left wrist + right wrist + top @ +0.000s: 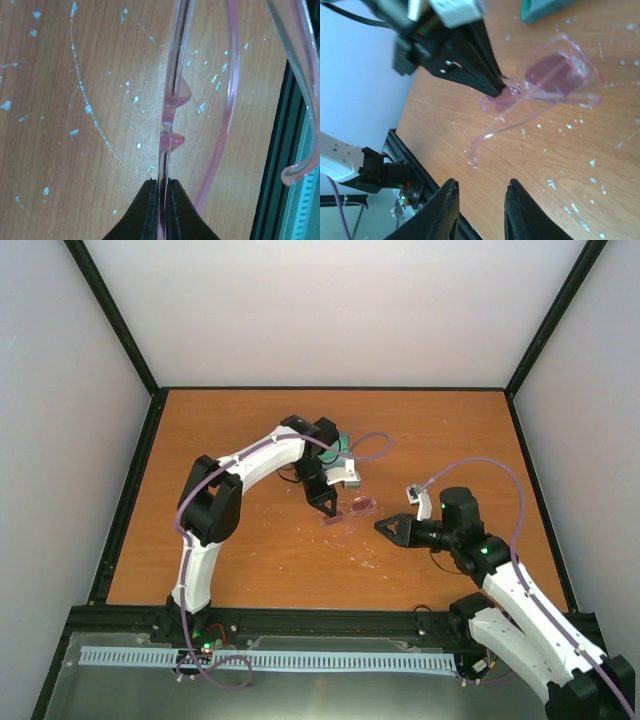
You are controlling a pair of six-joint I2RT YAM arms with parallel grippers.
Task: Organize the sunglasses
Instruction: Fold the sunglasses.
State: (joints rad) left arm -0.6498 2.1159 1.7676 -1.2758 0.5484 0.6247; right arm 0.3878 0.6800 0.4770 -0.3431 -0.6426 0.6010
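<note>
The sunglasses, thin pinkish-red translucent frame, hang near the table's middle. My left gripper is shut on their front edge; in the left wrist view the fingertips pinch the frame. In the right wrist view the sunglasses hang from the left fingers, one arm folded out and down toward me. My right gripper is open and empty, just right of the sunglasses, its fingers a short way from the loose arm tip.
A teal-green case lies behind the left wrist, partly hidden; its corner shows in the right wrist view. The wooden table ends at a black rail along the near edge.
</note>
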